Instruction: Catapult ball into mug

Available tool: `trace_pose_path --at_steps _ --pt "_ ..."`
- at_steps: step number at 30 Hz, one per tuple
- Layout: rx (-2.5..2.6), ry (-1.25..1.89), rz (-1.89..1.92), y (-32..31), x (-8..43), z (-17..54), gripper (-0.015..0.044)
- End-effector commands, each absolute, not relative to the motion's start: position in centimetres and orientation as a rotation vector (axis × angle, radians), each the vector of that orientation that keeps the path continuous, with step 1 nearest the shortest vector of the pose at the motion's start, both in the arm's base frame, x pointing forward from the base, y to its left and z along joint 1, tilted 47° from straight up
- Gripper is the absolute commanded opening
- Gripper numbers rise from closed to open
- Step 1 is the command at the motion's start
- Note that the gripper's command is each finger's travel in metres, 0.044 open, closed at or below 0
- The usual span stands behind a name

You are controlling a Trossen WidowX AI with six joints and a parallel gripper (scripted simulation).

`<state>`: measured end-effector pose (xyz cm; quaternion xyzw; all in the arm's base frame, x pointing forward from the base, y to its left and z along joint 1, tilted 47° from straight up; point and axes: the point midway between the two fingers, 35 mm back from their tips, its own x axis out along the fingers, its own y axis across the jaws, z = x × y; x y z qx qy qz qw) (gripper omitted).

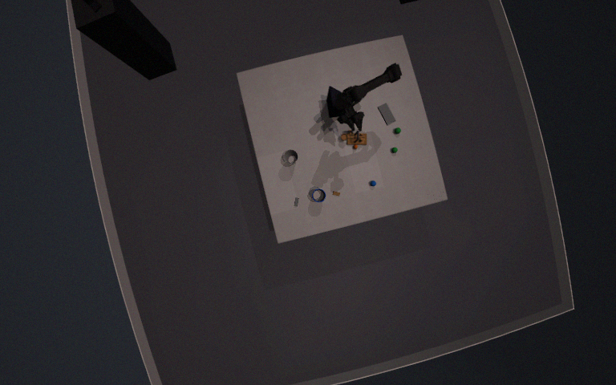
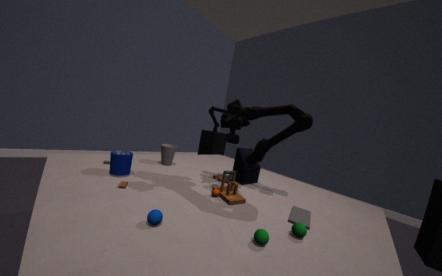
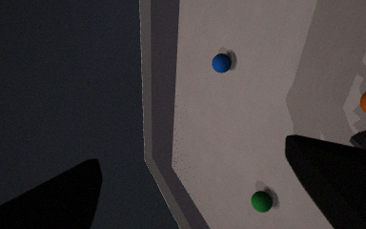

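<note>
The wooden catapult (image 1: pixel 362 142) (image 2: pixel 235 198) stands on the table, its spoon end toward the grey cup's side. I cannot tell whether the spoon is loaded. A small orange ball (image 1: pixel 354 147) (image 2: pixel 215 192) (image 3: pixel 363 102) lies on the table close beside the catapult's base. The blue mug (image 1: pixel 324 196) (image 2: pixel 121 164) stands upright farther off. My gripper (image 1: pixel 357 131) (image 3: pixel 193 156) is open, with nothing seen between its fingers. It hangs above the table near the catapult, well above it in the exterior view.
A blue ball (image 1: pixel 372 183) (image 2: pixel 155 217) (image 3: pixel 221 63) and two green balls (image 1: pixel 397 130) (image 2: pixel 261 237) lie apart. A grey cup (image 2: pixel 167 154), a grey plate (image 1: pixel 386 114) (image 2: pixel 300 216), a small wooden block (image 1: pixel 336 193) (image 2: pixel 123 184) and a small grey piece (image 1: pixel 296 201) also lie or stand there.
</note>
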<state>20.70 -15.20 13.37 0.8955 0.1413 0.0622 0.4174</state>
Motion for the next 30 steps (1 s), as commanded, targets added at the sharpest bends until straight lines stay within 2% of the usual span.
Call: trace_pose_path --at_steps 1,2,30 --pt "2.244 0.356 0.156 -15.2 20.7 13.4 0.0426" --pt "2.234 0.359 0.154 -15.1 20.8 13.3 0.0440" --pt "1.467 0.618 0.229 -11.3 24.8 12.5 0.0440"
